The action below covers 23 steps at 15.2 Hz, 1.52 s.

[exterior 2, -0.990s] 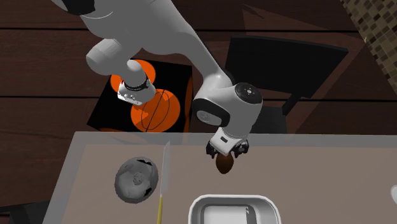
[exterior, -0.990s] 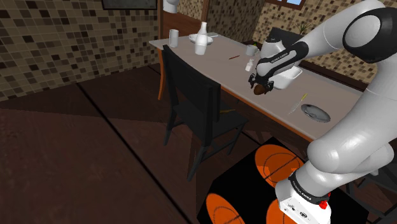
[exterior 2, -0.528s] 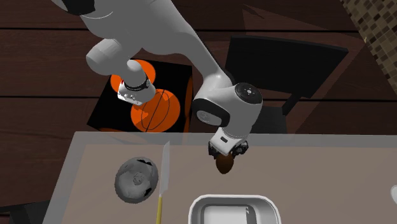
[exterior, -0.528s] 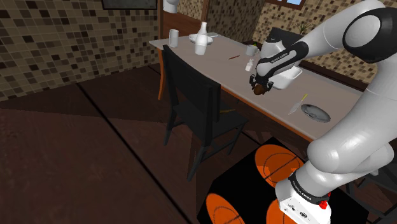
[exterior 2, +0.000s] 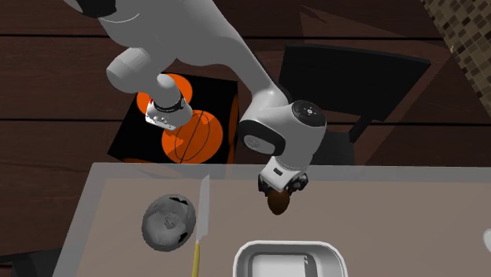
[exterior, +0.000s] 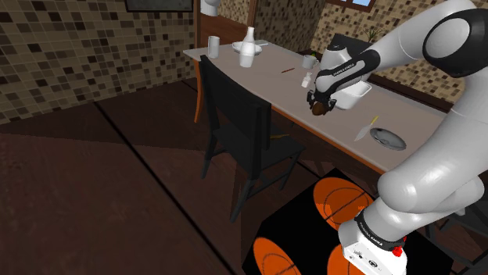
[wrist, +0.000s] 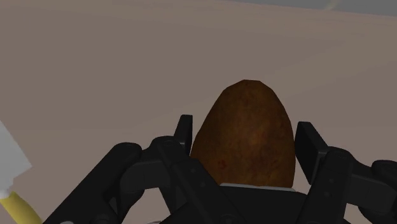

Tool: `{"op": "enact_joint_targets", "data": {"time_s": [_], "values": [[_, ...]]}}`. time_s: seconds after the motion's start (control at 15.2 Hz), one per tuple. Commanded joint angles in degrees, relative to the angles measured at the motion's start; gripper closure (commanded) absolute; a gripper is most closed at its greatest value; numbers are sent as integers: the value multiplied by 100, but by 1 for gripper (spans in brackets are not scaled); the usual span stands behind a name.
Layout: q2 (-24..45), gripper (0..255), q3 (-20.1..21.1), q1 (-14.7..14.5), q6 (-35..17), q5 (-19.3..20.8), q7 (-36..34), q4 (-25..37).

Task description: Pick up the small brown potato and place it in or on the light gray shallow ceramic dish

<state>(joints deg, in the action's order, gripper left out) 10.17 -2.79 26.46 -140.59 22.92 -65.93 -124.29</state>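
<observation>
Mosaic-tiled room, pale bench (exterior 2: 110, 212): your tool (exterior 2: 280, 189) is clamped on the brown potato (wrist: 245, 137), which pokes out past its fingers, up off the bench, apart from the gray dish (exterior 2: 167, 223).

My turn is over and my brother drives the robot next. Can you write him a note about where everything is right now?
Gripper: shut on the brown potato, held up over the table.
Light gray dish: on the table, close to the gripper, potato not in it yet.
Done: potato grasped and off the table.
Left: carry it over the dish, lower it, open the fingers.
</observation>
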Motion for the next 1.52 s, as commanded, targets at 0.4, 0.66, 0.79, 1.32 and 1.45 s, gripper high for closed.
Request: {"op": "enact_joint_targets", "data": {"time_s": [0.4, 0.66, 0.79, 1.32, 1.45], "values": [[-375, 255, 40, 5, 512, -187, 245, 161], [-538, 255, 57, 0, 783, -271, 356, 280], [-613, 255, 64, -3, 920, -309, 408, 347], [-1188, 255, -83, 157, 1043, -375, 803, -11], [-1451, 255, -205, 269, 925, -356, 1002, -335]]}}
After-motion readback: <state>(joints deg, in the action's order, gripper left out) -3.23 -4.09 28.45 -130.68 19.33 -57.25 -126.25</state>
